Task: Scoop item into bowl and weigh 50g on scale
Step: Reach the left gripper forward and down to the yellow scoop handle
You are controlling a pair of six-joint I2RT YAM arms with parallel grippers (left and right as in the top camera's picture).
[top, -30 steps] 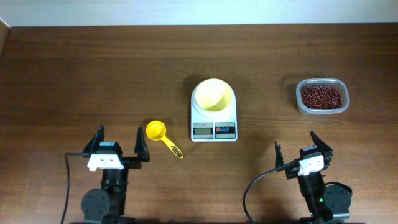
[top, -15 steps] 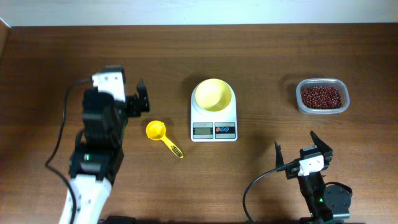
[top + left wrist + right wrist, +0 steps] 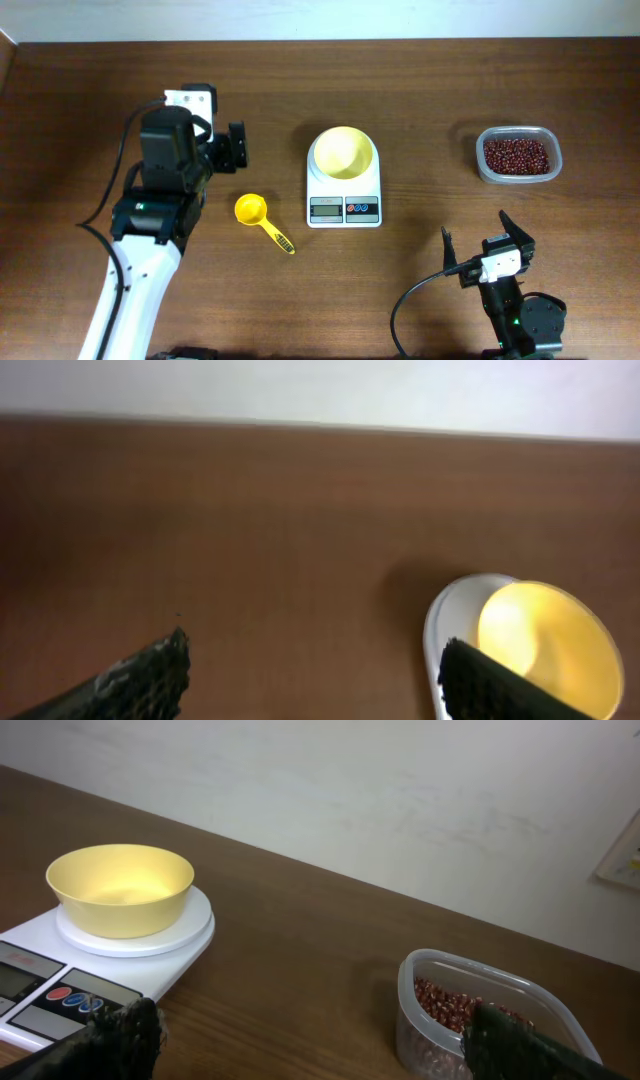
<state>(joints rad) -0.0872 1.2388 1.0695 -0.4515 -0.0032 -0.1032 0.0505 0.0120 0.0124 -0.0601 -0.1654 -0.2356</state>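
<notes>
The pale yellow bowl (image 3: 344,152) stands empty on the white scale (image 3: 344,208) at the table's middle. The red-brown beans (image 3: 516,155) fill a clear plastic tub (image 3: 518,178) at the far right. A yellow scoop (image 3: 262,220) lies left of the scale. My left gripper (image 3: 228,150) is open and empty, raised above the table behind the scoop and left of the bowl. Its wrist view shows the bowl (image 3: 545,640) by the right finger (image 3: 490,685). My right gripper (image 3: 475,228) is open and empty near the front right. Its view shows the bowl (image 3: 120,885), the scale (image 3: 60,980) and the beans (image 3: 450,1005).
A pale wall runs along the table's far edge (image 3: 300,425). Bare brown wood lies between the scale and the tub (image 3: 490,1020). A black cable (image 3: 410,300) loops by the right arm's base.
My left arm has swung back from its rest at the front left, to beside the scale. The right arm, scoop, bowl and tub have not moved.
</notes>
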